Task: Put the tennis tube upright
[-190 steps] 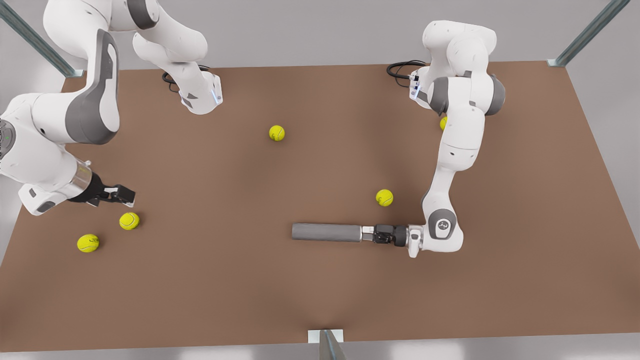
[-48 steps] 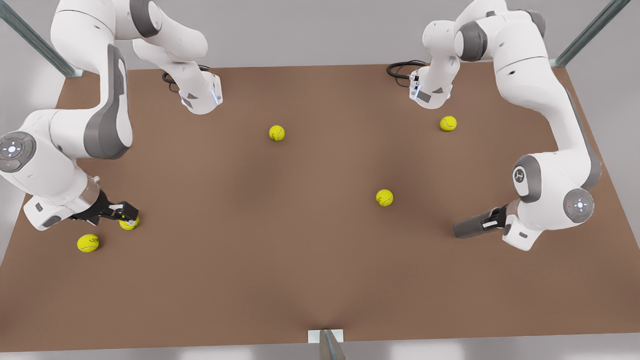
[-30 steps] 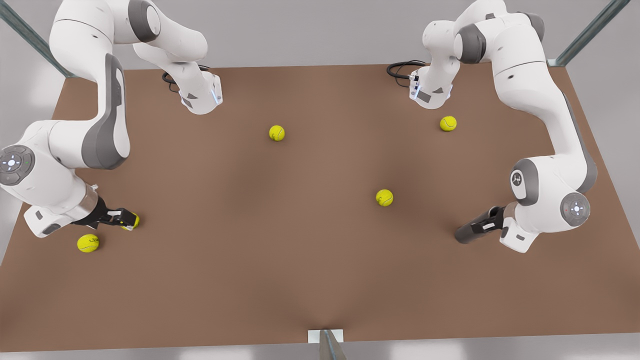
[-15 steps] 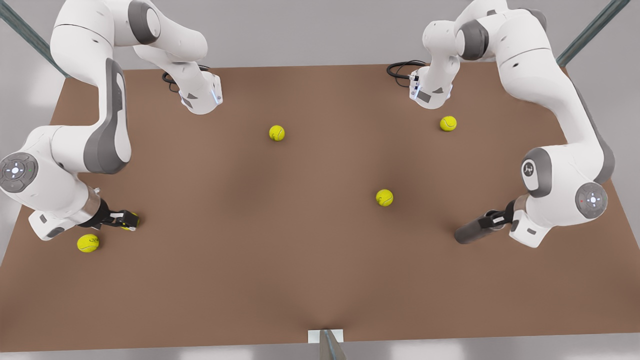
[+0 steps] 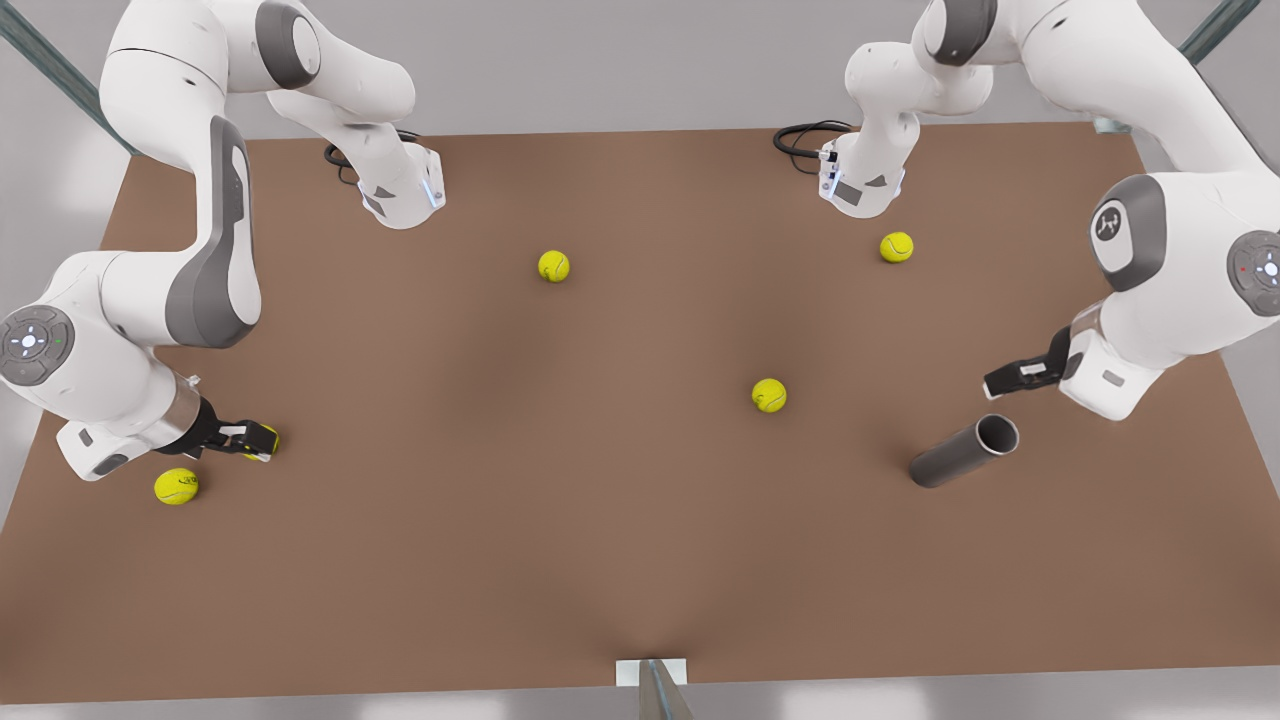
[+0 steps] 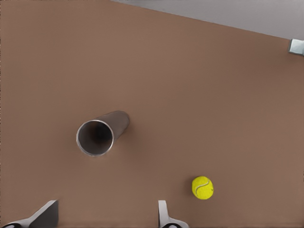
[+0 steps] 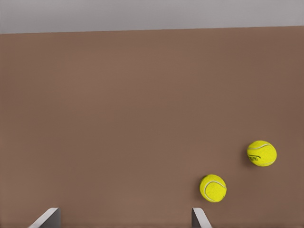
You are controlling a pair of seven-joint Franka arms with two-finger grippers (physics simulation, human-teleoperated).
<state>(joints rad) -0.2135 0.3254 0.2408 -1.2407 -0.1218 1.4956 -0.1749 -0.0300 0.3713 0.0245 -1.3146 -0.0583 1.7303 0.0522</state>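
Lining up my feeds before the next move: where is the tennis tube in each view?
Front view: tennis tube at the front view's right, beside the left end effector.
Left wrist view: its open end faces the camera.
Right wrist view: two other balls.
Shared landmark: lone tennis ball nearby.

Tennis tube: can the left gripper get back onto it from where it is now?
Probably yes. The left gripper hangs open just above the tennis tube, which stands with its open rim up; bare table surrounds it, and the nearest ball sits well aside.
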